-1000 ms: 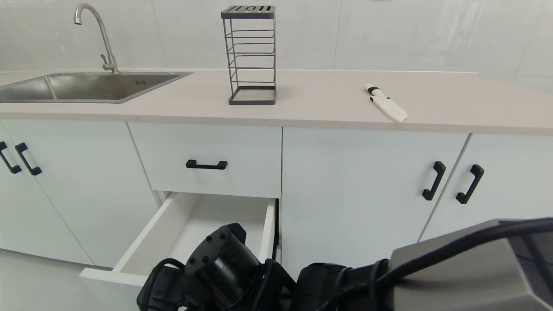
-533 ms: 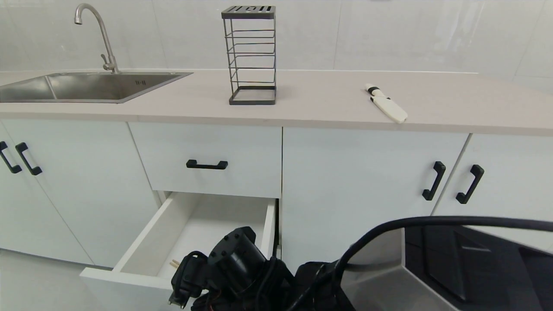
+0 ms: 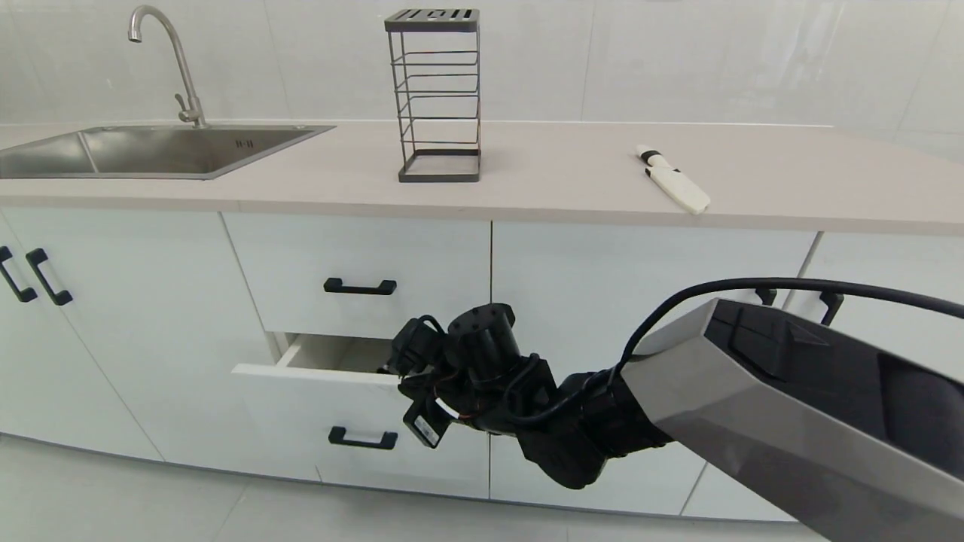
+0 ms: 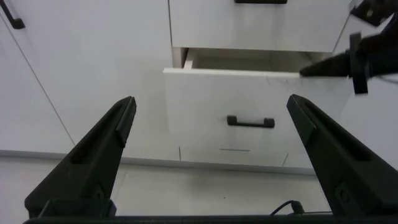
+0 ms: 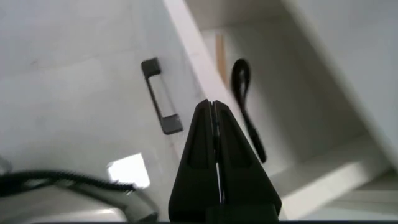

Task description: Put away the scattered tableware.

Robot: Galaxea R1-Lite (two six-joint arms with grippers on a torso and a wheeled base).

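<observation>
A long black spoon (image 5: 247, 106) lies on the floor of the white lower drawer (image 3: 316, 388), and a pair of pale wooden chopsticks (image 5: 219, 53) lies just beside it, nearer the drawer's front panel. The drawer stands out by only a narrow gap beneath the shut upper drawer (image 3: 361, 263). The right claw (image 5: 211, 109), its fingers pressed together and holding nothing, sits at the top edge of the front panel towards the panel's right end, above the black bar handle (image 3: 363, 438) and apparently touching the panel. The left claw (image 4: 211, 104) hangs low in front of the cupboards, spread wide and empty, facing the same drawer. Up on the pale counter (image 3: 557, 188) a white flat utensil with a black band (image 3: 672, 182) lies close to the front edge, well apart from the dark wire rack (image 3: 437, 98) and the steel sink (image 3: 151, 150); it is not yet put away. Judging from this, the danger is in the last bit of the push — with the tip riding on the panel's upper edge, it could be nipped between the two drawer fronts as the gap shuts. Pressing at one end may also skew the drawer on its runners, and a hard stop could send the spoon sliding against the chopsticks.
</observation>
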